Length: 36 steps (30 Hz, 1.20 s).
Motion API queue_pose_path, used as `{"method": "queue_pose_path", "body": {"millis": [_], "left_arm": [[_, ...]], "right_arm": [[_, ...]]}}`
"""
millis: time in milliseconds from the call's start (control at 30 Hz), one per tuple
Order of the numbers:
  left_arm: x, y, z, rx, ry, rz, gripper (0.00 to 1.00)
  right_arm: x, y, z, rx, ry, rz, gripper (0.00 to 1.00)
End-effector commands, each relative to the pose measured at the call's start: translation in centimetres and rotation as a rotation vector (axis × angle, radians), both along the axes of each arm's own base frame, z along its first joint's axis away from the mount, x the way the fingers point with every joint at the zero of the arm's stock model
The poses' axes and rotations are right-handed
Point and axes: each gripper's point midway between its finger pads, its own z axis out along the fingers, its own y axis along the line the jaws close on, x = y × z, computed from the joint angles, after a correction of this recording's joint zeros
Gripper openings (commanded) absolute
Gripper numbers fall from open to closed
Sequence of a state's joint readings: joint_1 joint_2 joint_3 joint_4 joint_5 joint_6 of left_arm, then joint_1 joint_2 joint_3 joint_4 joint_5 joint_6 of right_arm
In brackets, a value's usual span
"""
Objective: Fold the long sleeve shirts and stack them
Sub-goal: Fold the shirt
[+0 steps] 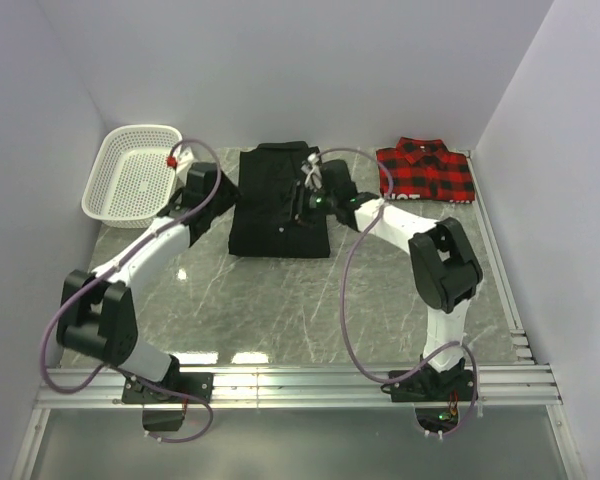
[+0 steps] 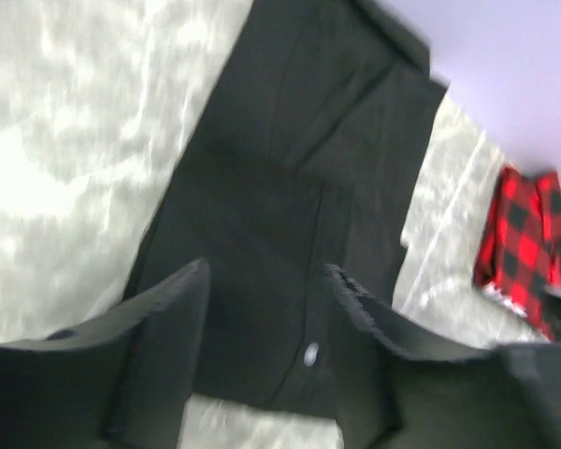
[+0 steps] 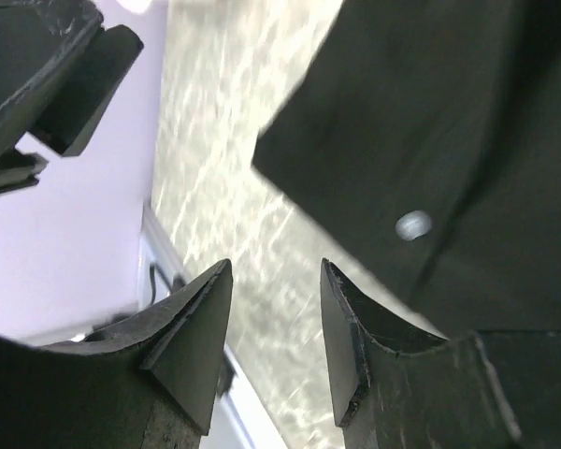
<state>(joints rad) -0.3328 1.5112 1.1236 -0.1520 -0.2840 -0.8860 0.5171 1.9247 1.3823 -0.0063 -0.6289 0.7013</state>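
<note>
Two folded shirts are lying along the desk's [image 1: 280, 300] far edge, black shirt [image 1: 280, 205] midway, plaid shirt [image 1: 427, 170] by the right corner; both jaws, parted and empty, are needing even grips on the black's opposite edges before lifting.

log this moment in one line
black shirt: folded, centre | plaid shirt: folded, back right, not yet stacked | left pincer: open over black shirt | right pincer: open over black shirt's edge
</note>
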Motion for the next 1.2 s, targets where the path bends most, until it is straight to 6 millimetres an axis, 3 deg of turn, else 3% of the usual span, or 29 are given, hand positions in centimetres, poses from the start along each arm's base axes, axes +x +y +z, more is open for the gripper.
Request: {"method": "queue_pose_path", "body": {"millis": [0, 133, 267, 367, 467, 567, 700, 767, 967, 1100, 1167], "left_arm": [[-2.8, -1.5, -2.5, -0.109, 0.075, -0.059, 0.55], [-3.7, -2.6, -4.1, -0.155, 0.097, -0.103, 0.46], [-3.9, -3.1, -5.7, -0.189, 0.102, -0.117, 0.38], [-4.1, -3.5, -8.0, -0.212, 0.138, -0.12, 0.36], [-4.6, -2.4, -11.3, -0.19, 0.204, -0.051, 0.31], [-5.8, -0.5, -14.8, -0.159, 0.266, 0.028, 0.29], [-6.2, -0.2, -16.7, -0.161, 0.319, 0.036, 0.28], [-5.9, -0.5, -16.1, -0.17, 0.312, 0.026, 0.29], [-5.2, 0.1, -10.7, -0.163, 0.189, 0.031, 0.39], [-5.2, -0.3, -6.9, -0.176, 0.1, -0.011, 0.6], [-5.6, -0.6, -6.9, -0.175, 0.101, -0.036, 0.64]], "right_arm": [[-0.7, 2.6, 1.3, 0.079, -0.047, 0.053, 0.5], [-0.3, 3.7, -1.5, 0.079, -0.006, 0.061, 0.5], [0.2, 4.1, -6.0, 0.045, 0.062, 0.062, 0.5], [0.6, 3.8, -8.6, 0.041, 0.102, 0.045, 0.49], [0.9, 3.2, -10.9, 0.021, 0.137, 0.029, 0.49], [0.9, 2.6, -12.4, 0.009, 0.16, 0.028, 0.49], [0.8, 2.1, -12.5, 0.019, 0.173, 0.035, 0.48], [0.8, 2.2, -11.4, 0.028, 0.15, 0.042, 0.48], [0.8, 2.3, -7.5, 0.053, 0.079, 0.075, 0.48], [0.2, 2.2, -5.5, 0.061, 0.05, 0.095, 0.48], [0.1, 2.0, -4.4, 0.064, 0.027, 0.093, 0.48]]}}
